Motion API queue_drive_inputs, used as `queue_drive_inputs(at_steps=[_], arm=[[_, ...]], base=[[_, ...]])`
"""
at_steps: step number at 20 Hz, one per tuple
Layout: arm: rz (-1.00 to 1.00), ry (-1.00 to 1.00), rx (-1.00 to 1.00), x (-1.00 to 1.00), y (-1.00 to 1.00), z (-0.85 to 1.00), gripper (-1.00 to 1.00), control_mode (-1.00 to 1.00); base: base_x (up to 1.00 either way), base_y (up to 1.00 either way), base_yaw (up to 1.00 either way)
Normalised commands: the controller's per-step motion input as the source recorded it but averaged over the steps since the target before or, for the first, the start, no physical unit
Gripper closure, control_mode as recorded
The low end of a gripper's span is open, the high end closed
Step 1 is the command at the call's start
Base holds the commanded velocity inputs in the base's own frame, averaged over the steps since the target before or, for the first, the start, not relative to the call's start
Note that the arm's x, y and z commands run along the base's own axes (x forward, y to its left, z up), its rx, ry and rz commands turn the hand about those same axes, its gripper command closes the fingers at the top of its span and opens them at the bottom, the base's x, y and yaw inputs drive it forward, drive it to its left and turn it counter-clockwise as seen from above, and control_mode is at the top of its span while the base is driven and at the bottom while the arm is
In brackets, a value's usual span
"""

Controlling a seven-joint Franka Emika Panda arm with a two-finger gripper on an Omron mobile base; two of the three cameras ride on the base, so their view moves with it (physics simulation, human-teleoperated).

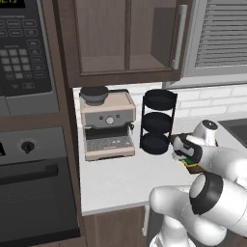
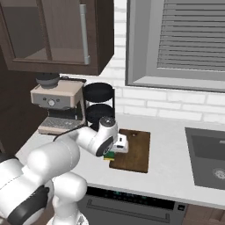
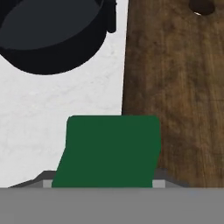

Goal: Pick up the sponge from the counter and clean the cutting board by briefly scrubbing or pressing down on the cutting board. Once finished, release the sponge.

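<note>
The sponge (image 3: 109, 151) shows its green top between my fingertips, straddling the left edge of the dark brown cutting board (image 3: 175, 87). In the right base view the sponge (image 2: 108, 155) peeks out green over yellow under my hand, at the board's (image 2: 134, 151) near left corner. My gripper (image 3: 103, 183) points down, its fingers against the sponge's two sides, shut on it. From the left base view the gripper (image 1: 185, 157) hangs low over the white counter (image 1: 116, 183), right of the rack.
A black three-tier round rack (image 1: 157, 121) stands just left of the board, by its far end, with a coffee machine (image 1: 107, 123) to its left. A sink (image 2: 206, 154) is set into the counter at the right. Wall cabinets hang above and an oven column closes the left side.
</note>
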Motion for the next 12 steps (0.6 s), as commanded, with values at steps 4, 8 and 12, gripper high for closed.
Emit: queue_drive_inputs(at_steps=[4,8,12], arm=[[-0.05,0.0,0.02,0.0,-0.75,0.0,1.0,-1.0],[-0.02,0.0,0.0,0.07,-0.14,-0.07,1.0,-1.0],[-0.03,-0.03,0.0,0.05,0.0,-0.27,1.0,-1.0]], base=[[0.0,0.0,0.0],[0.0,0.0,0.0],[0.0,0.0,0.0]])
